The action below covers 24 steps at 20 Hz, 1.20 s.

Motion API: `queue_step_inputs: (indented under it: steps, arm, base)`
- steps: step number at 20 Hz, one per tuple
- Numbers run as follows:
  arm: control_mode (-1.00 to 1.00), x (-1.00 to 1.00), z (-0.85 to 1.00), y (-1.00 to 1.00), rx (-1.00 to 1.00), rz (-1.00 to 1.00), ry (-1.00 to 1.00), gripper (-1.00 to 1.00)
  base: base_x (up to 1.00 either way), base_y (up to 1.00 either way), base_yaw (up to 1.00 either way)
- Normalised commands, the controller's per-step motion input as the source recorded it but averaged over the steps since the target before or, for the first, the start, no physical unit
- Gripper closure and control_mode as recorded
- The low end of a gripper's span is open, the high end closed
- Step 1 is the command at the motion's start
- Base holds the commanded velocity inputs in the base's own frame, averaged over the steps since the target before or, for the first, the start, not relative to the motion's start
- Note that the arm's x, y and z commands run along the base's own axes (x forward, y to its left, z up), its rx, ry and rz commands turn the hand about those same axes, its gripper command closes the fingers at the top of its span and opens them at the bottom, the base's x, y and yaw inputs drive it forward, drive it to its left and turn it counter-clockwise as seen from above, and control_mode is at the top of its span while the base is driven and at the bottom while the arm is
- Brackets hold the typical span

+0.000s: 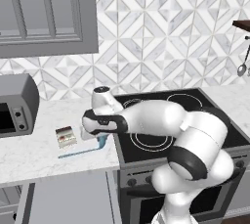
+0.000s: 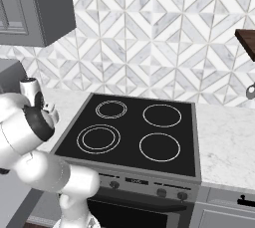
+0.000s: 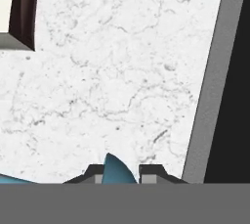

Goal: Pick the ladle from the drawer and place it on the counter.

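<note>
My gripper (image 1: 101, 139) is shut on the light-blue ladle (image 1: 78, 151), low over the white marble counter (image 1: 34, 145) just left of the cooktop. The ladle's thin handle stretches left from the fingers, close along the counter's front edge. In the hand view the gripper (image 3: 121, 172) points down at the counter (image 3: 107, 81), with the ladle (image 3: 117, 169) showing teal between the two fingertips. I cannot tell whether the ladle touches the marble. Below the counter's front, the grey drawer (image 1: 68, 201) stands pulled open with a bare floor.
A small dark-edged box (image 1: 66, 136) (image 3: 17, 12) sits just left of the hand. A grey toaster oven (image 1: 14, 110) stands at the far left. The black cooktop (image 1: 171, 115) (image 2: 134, 132) lies right of the hand. A metal spoon (image 1: 241, 69) hangs on the wall.
</note>
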Motion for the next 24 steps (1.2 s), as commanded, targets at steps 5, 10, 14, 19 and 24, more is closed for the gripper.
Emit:
queue_step_inputs:
  steps: [5,10,14,19,24]
  arm:
    - [-1.00,0.18,-0.26,0.11,-0.03,0.05,0.00,1.00]
    - [-1.00,0.42,-0.17,0.00,0.00,0.03,0.00,1.00]
    - [-1.00,0.50,-0.17,0.00,0.00,0.01,0.00,1.00]
    - [-1.00,0.41,-0.08,0.00,0.00,0.01,0.00,1.00]
    - [-1.00,0.00,0.00,0.00,0.00,0.00,0.00,-1.00]
  base:
    - [0.00,0.00,0.00]
    - [0.00,0.00,0.00]
    - [0.00,0.00,0.00]
    - [0.00,0.00,0.00]
    - [0.00,0.00,0.00]
